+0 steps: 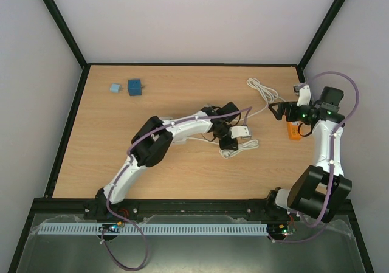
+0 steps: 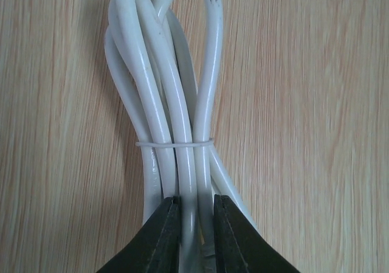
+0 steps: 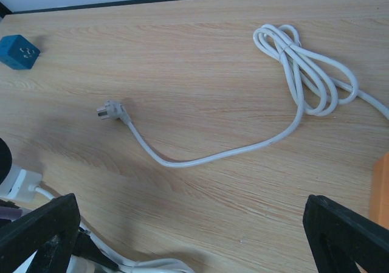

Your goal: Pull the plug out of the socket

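Note:
A white plug (image 3: 109, 110) lies free on the table, prongs bare, its cable running to a loose white coil (image 3: 301, 63), which also shows in the top view (image 1: 262, 90). A blue socket cube (image 1: 134, 87) sits at the far left, also in the right wrist view (image 3: 18, 51), with nothing plugged in it. My left gripper (image 2: 196, 209) is shut on strands of a tied white cable bundle (image 2: 173, 96) at mid-table (image 1: 240, 146). A white plug block (image 1: 242, 131) lies beside it. My right gripper (image 1: 275, 110) is wide open and empty above the table (image 3: 191, 236).
A small light-blue block (image 1: 115, 88) lies left of the blue cube. An orange object (image 1: 294, 131) lies under the right arm and shows at the right edge of the right wrist view (image 3: 382, 188). A thin tie (image 2: 174, 144) binds the bundle.

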